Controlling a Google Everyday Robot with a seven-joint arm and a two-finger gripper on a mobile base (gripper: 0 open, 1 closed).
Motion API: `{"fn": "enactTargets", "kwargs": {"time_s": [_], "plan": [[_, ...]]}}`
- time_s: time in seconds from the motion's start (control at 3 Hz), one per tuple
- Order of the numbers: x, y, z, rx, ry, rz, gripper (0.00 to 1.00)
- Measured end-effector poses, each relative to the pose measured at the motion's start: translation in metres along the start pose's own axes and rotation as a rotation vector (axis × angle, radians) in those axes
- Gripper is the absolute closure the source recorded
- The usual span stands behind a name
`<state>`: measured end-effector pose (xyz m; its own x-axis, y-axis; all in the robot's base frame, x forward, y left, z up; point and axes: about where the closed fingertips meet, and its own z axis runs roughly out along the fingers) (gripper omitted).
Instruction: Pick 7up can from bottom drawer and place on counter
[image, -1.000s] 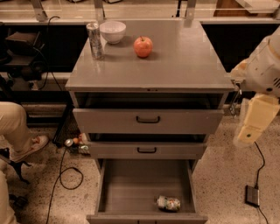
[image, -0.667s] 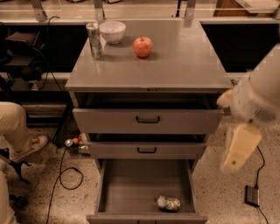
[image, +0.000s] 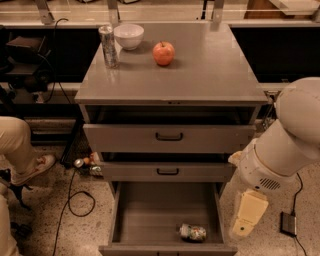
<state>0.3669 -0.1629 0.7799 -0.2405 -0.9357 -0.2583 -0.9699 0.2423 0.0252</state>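
Note:
The 7up can (image: 193, 232) lies on its side near the front right of the open bottom drawer (image: 150, 212), a deep grey box. The counter (image: 200, 70) is the flat grey top of the cabinet. My white arm comes in from the right, and my gripper (image: 243, 227) hangs low beside the drawer's right wall, to the right of the can and apart from it. It holds nothing that I can see.
On the counter stand a tall slim silver can (image: 108, 46), a white bowl (image: 129, 36) and a red apple (image: 163, 53). The two upper drawers (image: 169, 136) are slightly open. A person's leg (image: 20, 150), cables and litter lie on the floor at left.
My arm has swung down and to the left, bringing the gripper from beside the upper drawers to the level of the bottom drawer. The can has not moved.

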Motion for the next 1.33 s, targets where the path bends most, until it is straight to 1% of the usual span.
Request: {"fn": "enactTargets", "kwargs": {"time_s": [0.33, 0.67, 1.0, 1.33], "plan": [[0.001, -0.001, 0.004, -0.001, -0.007, 0.002, 0.00], [0.009, -0.012, 0.050, -0.018, -0.081, 0.026, 0.00], [0.015, -0.030, 0.128, -0.050, -0.150, 0.055, 0.00], [0.019, -0.050, 0.210, -0.064, -0.201, 0.100, 0.00]]}}
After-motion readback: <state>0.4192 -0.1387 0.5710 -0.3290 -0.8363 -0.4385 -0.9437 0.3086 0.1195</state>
